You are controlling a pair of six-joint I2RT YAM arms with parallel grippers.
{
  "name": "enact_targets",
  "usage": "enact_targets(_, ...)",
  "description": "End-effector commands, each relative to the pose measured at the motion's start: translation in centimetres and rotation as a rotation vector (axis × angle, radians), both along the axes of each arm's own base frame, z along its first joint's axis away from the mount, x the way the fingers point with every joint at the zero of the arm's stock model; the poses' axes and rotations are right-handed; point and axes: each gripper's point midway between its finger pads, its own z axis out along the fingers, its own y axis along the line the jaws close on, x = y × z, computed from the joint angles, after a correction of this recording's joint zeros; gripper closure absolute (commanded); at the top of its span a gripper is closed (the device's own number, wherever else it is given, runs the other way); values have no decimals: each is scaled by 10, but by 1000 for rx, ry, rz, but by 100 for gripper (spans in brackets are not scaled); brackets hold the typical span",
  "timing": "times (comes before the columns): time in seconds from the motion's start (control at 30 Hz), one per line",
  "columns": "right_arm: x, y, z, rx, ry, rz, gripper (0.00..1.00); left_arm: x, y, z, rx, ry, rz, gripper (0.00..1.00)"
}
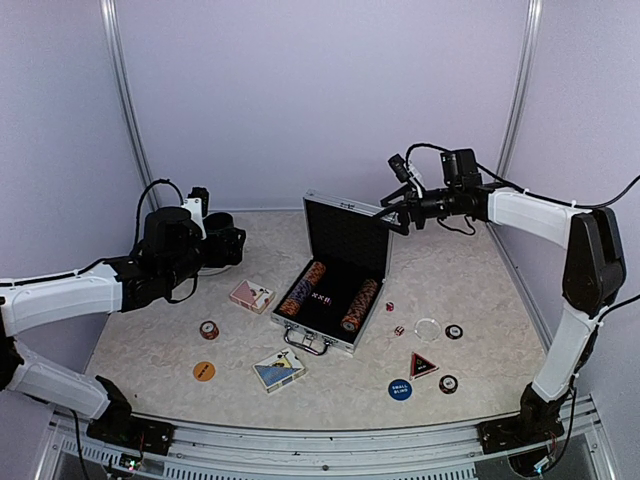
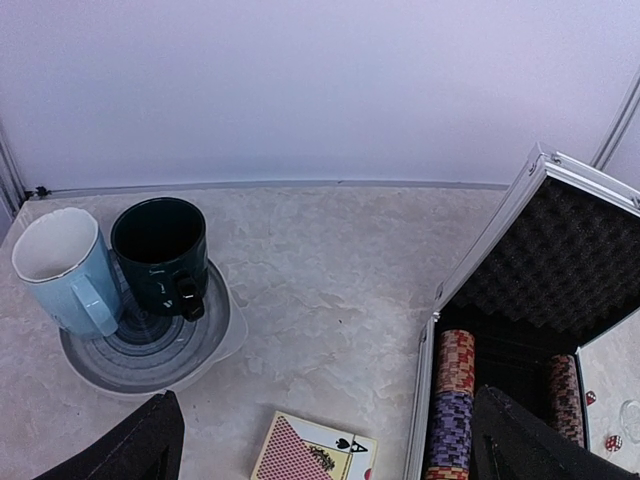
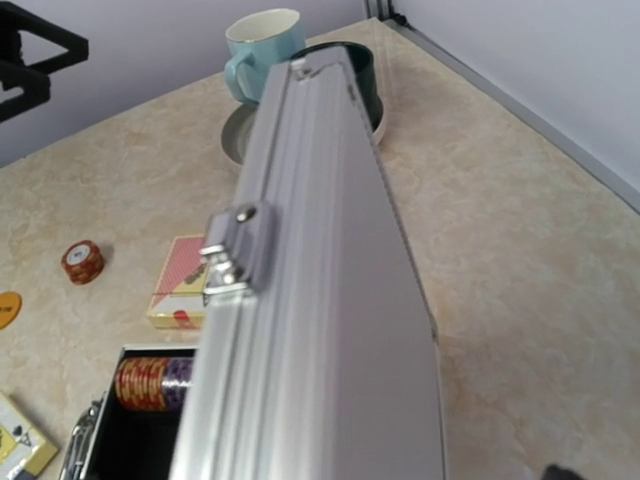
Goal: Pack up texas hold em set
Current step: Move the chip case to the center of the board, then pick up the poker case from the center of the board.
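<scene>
The silver ribbed case [image 1: 330, 315] sits open mid-table, with its lid [image 1: 345, 235] upright and striped chip rows [image 1: 303, 289] inside. Loose round it lie a red card deck [image 1: 252, 296], a blue card deck [image 1: 279, 370], round buttons [image 1: 400, 389], a triangle marker [image 1: 423, 365] and red dice [image 1: 390, 307]. My right gripper [image 1: 395, 217] is open at the lid's top right corner; the lid's edge [image 3: 310, 300] fills its view. My left gripper [image 2: 330, 400] hangs open above the table left of the case [image 2: 520, 330], with the red deck [image 2: 315, 450] below it.
A light-blue mug [image 2: 60, 270] and a dark-green mug [image 2: 160, 255] stand on a grey plate [image 2: 150, 350] at the back left. A small chip stack [image 1: 209, 329] and an orange button [image 1: 204, 371] lie at the front left. Walls close in the sides and back.
</scene>
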Motion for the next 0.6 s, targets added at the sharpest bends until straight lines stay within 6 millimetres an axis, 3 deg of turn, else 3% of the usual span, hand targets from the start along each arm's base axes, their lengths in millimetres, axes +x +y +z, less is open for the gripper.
enact_targets(0.0, -15, 7, 5, -2, -4, 26, 3, -3, 1, 5, 5, -17, 3, 1)
enact_targets(0.13, -21, 9, 15, 5, -24, 25, 1, -2, 0, 1, 11, -10, 6, 1)
enact_targets(0.3, -24, -2, 38, -2, -78, -52, 1, 1, -2, -4, 18, 8, 5, 1)
enact_targets(0.47, -37, -28, 60, -27, -115, -209, 2, 7, -14, -30, 52, 127, -50, 1)
enact_targets(0.57, -65, -30, 71, -38, -153, -234, 3, 8, -18, -60, 97, 235, -79, 1)
